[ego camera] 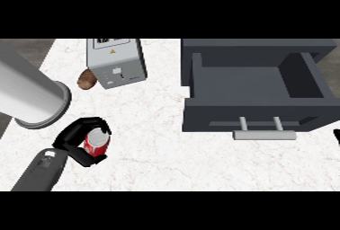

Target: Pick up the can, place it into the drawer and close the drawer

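Observation:
The red can (97, 143) stands on the white marble counter at the lower left. My left hand (74, 134) is curled round it, fingers over its far side and thumb at its near side, so part of the can is hidden. The dark grey drawer (252, 111) is pulled open at the right, its inside bare, with a light grey handle (263, 134) on its front. Only a black sliver of my right hand (337, 137) shows at the right edge, just right of the drawer front.
A large grey cylinder (30, 92) lies slanted at the left, close behind the left hand. At the back stands a grey box-shaped appliance (116, 63), and a brown lump (87, 79) lies beside it. White counter (159, 134) stretches between can and drawer.

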### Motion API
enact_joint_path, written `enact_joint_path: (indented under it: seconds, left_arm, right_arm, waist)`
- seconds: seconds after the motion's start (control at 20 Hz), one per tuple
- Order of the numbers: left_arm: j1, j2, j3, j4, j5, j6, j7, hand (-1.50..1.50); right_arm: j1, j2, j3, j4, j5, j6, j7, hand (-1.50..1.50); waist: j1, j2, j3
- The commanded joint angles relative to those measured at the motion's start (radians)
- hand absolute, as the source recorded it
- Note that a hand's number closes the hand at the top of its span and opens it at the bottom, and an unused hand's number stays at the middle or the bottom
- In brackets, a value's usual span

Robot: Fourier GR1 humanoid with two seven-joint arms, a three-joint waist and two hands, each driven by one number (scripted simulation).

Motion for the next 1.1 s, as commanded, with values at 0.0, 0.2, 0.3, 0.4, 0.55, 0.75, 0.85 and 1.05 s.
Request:
enact_joint_path:
  seconds: [0.0,0.2,0.3,0.4,0.55,0.75,0.85,1.05]
  left_arm:
    - [0.016,-0.042,0.06,-0.101,0.103,-0.051,0.058,1.5]
    - [0.006,-0.116,0.24,-0.06,0.214,0.319,0.151,1.5]
    - [0.008,-0.138,0.295,-0.077,0.252,0.422,0.159,1.5]
    - [0.011,-0.182,0.278,-0.164,0.253,0.47,0.168,1.5]
    - [0.014,-0.229,0.233,-0.37,0.255,0.546,0.328,1.5]
    - [0.097,-0.262,0.129,-0.631,0.223,0.572,0.498,1.5]
    - [0.096,-0.26,0.109,-0.685,0.206,0.597,0.535,1.5]
    - [-0.014,-0.314,0.041,-0.766,0.156,0.699,0.646,1.5]
  right_arm:
    - [0.045,0.017,0.002,0.004,-0.002,0.022,-0.031,-1.5]
    - [0.021,0.002,-0.019,0.001,0.0,-0.004,-0.018,-1.5]
    - [0.027,0.008,-0.012,-0.027,-0.016,-0.006,0.01,-1.5]
    - [-0.022,-0.021,-0.045,-0.019,-0.039,-0.016,0.043,-1.5]
    - [0.024,0.001,-0.021,-0.037,-0.013,0.0,0.021,-1.5]
    - [-0.043,-0.015,-0.041,-0.012,-0.025,-0.028,0.056,-1.5]
    - [-0.015,0.005,-0.029,0.034,0.012,-0.002,-0.037,-1.5]
    - [0.022,0.024,0.004,-0.03,0.015,0.0,0.009,-1.5]
  waist:
    - [0.005,-0.002,0.001]
    - [0.018,-0.006,0.002]
    - [0.015,-0.005,0.001]
    - [0.012,-0.003,0.001]
    - [0.011,-0.005,0.001]
    - [0.012,-0.002,0.001]
    - [0.005,0.0,0.0]
    - [-0.004,0.0,0.0]
